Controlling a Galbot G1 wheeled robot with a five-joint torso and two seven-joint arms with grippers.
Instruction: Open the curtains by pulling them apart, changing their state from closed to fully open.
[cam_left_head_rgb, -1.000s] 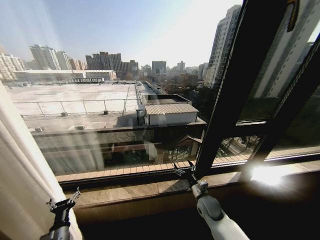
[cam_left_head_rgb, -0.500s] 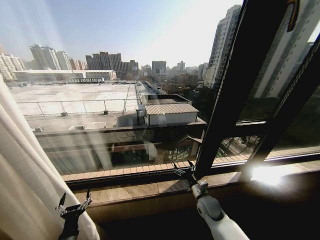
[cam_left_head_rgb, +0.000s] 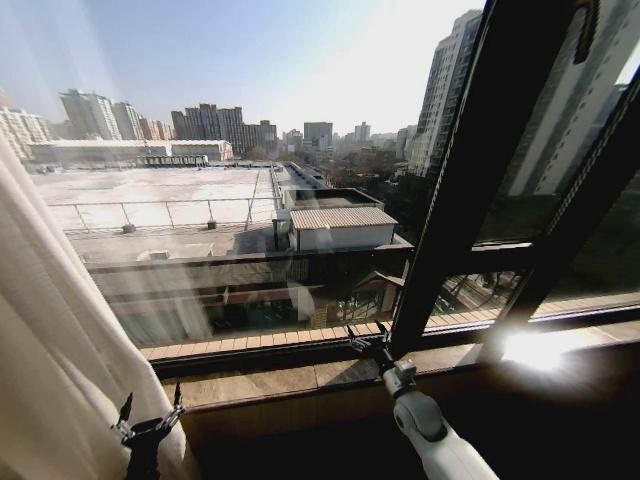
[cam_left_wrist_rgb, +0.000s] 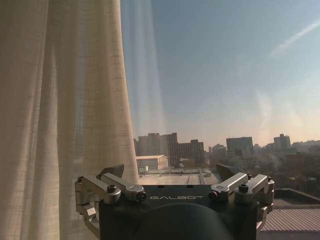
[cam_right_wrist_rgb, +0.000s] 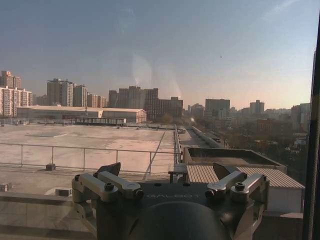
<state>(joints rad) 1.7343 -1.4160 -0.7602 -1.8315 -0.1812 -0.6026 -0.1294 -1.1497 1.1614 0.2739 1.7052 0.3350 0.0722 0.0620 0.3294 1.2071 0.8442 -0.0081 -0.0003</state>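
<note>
Sheer white curtains (cam_left_head_rgb: 50, 350) beside spread-fingered left gripper (cam_left_head_rgb: 150, 408); right gripper (cam_left_head_rgb: 366, 338) likewise spread, at windowsill (cam_left_head_rgb: 300, 380)

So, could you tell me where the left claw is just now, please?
In the head view the left claw sits low on the left, open, at the curtain's inner edge, below the window sill.

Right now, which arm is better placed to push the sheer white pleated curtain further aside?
Left. Its pincer sits open right beside the sheer white pleated curtain; the right pincer is over by the dark window frame.
</note>
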